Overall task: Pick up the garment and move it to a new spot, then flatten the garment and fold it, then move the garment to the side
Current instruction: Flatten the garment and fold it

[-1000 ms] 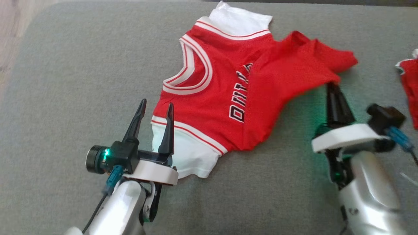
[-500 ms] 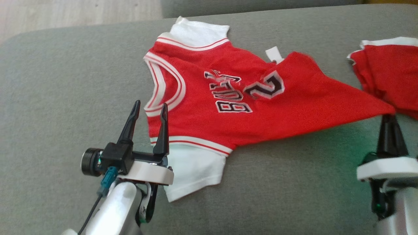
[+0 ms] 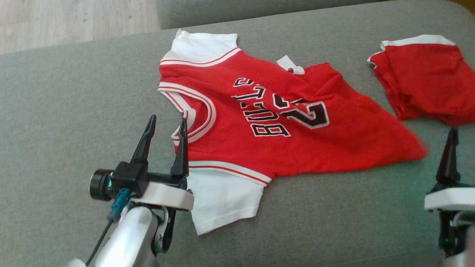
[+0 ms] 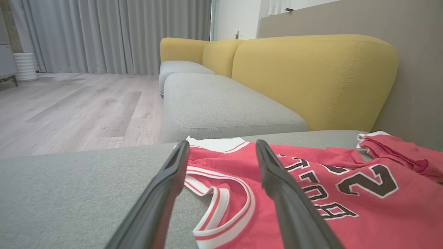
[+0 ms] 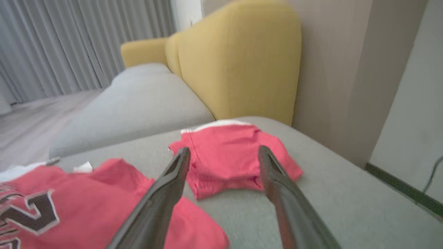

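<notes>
The garment (image 3: 297, 141) is a red basketball jersey with white sleeves, black lettering and a number 2. It lies spread out on the grey cushion (image 3: 55, 111), its hem corner pointing right. My left gripper (image 3: 167, 120) stands open at the neckline trim, holding nothing; in the left wrist view the left gripper (image 4: 222, 143) frames the white-edged neckline of the garment (image 4: 311, 193). My right gripper (image 3: 452, 133) sits just right of the hem corner, clear of the cloth. The right wrist view shows the right gripper (image 5: 224, 149) open and empty, with the garment (image 5: 86, 207) at lower left.
Crumpled red shorts (image 3: 426, 74) lie at the cushion's far right, straight ahead of the right fingers as red shorts (image 5: 228, 155). A yellow backrest (image 4: 311, 76) rises behind the cushion. Wooden floor (image 3: 74, 18) lies beyond the far left edge.
My right gripper was shut on the jersey's hem corner, drew it out to the right, then opened and let it drop flat. The head camera has shifted. The left gripper stayed open.
</notes>
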